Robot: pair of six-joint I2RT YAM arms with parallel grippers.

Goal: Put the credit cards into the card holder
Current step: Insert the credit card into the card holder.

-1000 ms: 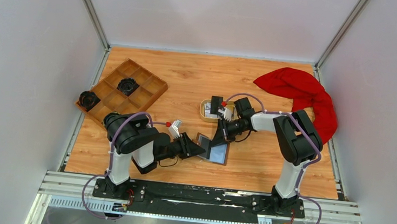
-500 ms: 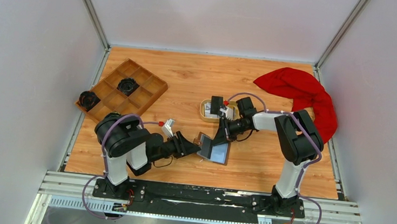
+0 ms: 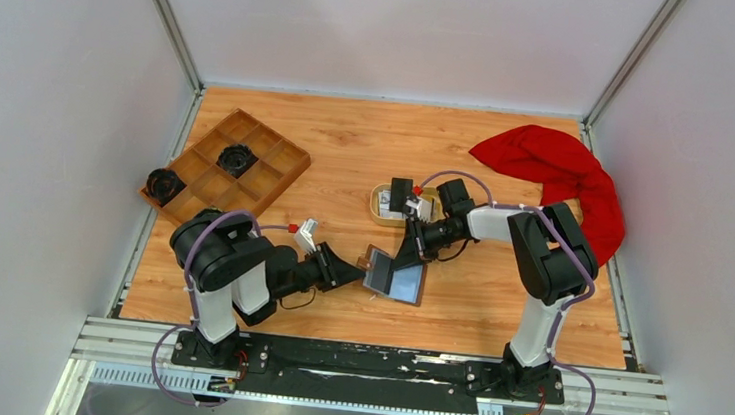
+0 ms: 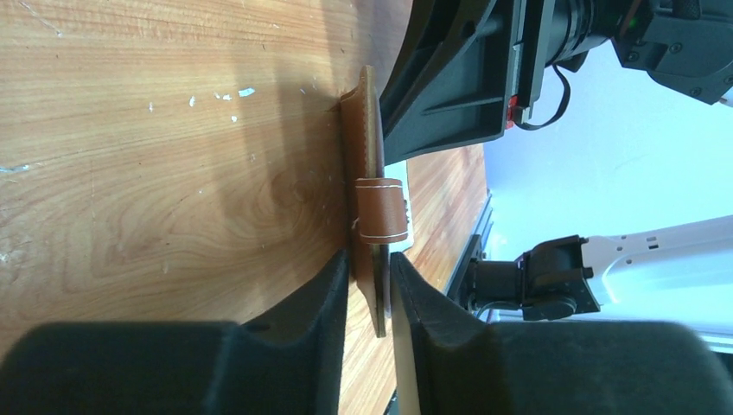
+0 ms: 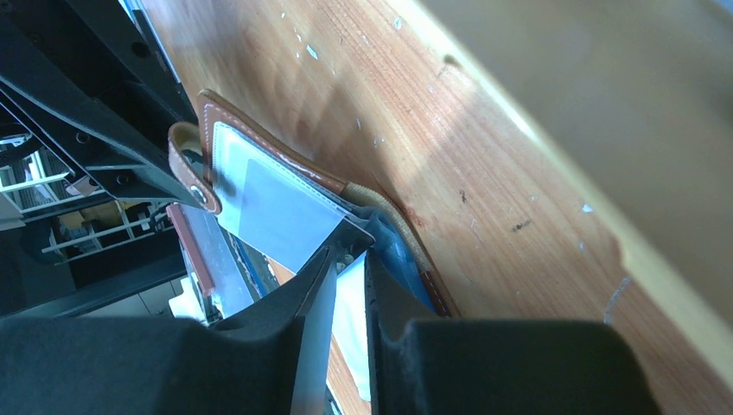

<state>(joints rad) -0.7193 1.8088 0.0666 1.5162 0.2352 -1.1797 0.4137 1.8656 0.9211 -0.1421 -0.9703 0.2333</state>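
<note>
leverage is why your left gripper (image 4: 370, 259) is closing, jaws nearly together, on the raised left flap of the small brown leather card holder (image 3: 399, 279) at near-centre: its pockets gape for a credit card, your right gripper (image 5: 350, 259) slightly open at the fold.

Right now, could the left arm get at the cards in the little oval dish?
Probably not. The left arm's jaws are closing on the card holder's flap, so it is busy, and the right arm hangs close over the oval dish where the credit cards sit, crowding the way in.
</note>
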